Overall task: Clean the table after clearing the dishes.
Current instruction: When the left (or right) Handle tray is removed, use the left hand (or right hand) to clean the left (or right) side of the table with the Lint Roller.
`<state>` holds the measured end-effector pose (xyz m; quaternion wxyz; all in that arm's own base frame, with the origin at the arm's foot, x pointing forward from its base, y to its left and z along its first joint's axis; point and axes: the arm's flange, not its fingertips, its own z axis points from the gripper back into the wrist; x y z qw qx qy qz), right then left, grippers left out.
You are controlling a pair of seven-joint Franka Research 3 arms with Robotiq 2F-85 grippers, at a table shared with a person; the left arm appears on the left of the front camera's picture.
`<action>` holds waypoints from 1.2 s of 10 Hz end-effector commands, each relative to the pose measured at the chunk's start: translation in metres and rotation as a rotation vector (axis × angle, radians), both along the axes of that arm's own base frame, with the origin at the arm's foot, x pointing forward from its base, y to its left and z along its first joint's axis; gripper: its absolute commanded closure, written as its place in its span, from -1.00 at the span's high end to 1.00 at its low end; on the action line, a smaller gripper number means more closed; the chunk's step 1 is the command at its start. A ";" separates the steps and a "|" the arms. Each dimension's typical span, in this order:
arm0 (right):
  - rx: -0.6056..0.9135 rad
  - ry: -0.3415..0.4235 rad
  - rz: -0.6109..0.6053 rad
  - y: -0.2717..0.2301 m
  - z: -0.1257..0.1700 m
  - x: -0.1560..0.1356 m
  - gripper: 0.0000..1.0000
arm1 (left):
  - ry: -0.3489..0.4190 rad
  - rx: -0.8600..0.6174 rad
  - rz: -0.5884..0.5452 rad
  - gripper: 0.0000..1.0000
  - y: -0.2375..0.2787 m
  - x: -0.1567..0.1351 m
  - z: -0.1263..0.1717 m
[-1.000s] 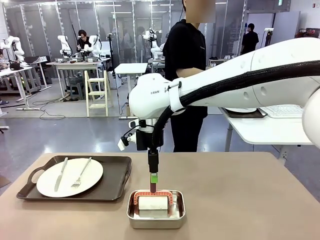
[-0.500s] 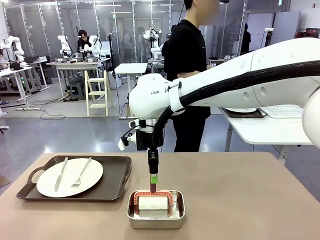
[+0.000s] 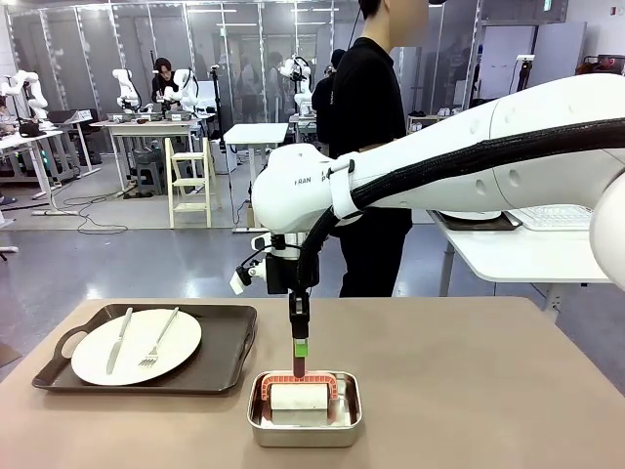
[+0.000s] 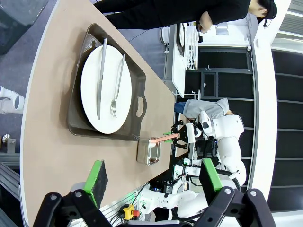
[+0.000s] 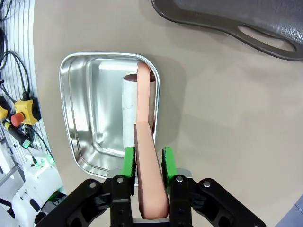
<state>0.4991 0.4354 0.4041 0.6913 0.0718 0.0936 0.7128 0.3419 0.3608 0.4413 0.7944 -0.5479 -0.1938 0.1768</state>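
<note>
Table [image 3: 469, 362]: tan, matte, rigid, wide flat top. Nothing on it to grip; it gets wiped, not lifted. Dishes sit on its left side: white plate [image 3: 137, 360] with knife [image 3: 119, 340] and fork [image 3: 159, 337] lying loose on top, all on a dark tray [image 3: 229, 337]. Not cleared yet, I judge. Plate looks hard and breakable, and the cutlery would likely slide if tilted. Best hold is probably the tray's loop handle [image 3: 52, 354], kept level. My right claw [image 5: 147, 161] is closed tight on the top of the salmon handle [image 5: 143, 104], green pads pinching it from both sides, fingers pointing straight down. That handle arches over a white block [image 3: 299, 396] lying in a small steel pan [image 3: 262, 420], which sits at the near edge just beside the tray. The wiper looks light. Its handle looks thin, maybe bendy, so the block could swing on lifting; that is a guess. The pan is loose and shiny and may drag along. My left claw [image 4: 154, 176] is spread wide, gripping nothing, up off the table.
</note>
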 end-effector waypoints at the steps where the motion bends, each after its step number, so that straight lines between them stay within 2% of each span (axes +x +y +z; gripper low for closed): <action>1: -0.006 -0.018 -0.014 -0.001 -0.003 -0.007 -0.54 | -0.012 -0.004 0.008 1.00 0.001 -0.001 0.001; 2: -0.008 -0.018 -0.013 -0.001 -0.003 -0.007 -1.00 | -0.012 -0.004 0.008 1.00 0.001 -0.001 0.001; 3: -0.010 -0.018 -0.013 -0.001 -0.003 -0.007 -0.94 | -0.012 -0.004 0.008 1.00 0.001 -0.001 0.001; 4: -0.011 -0.022 -0.014 0.000 -0.003 -0.007 -1.00 | -0.012 -0.004 0.008 1.00 0.001 -0.001 0.001; 7: -0.010 -0.028 -0.017 0.000 0.000 -0.008 -0.96 | -0.012 -0.004 0.008 1.00 0.001 -0.001 0.001; 12: 0.003 -0.053 -0.028 -0.004 0.013 -0.009 -1.00 | -0.012 -0.004 0.008 1.00 0.001 -0.001 0.001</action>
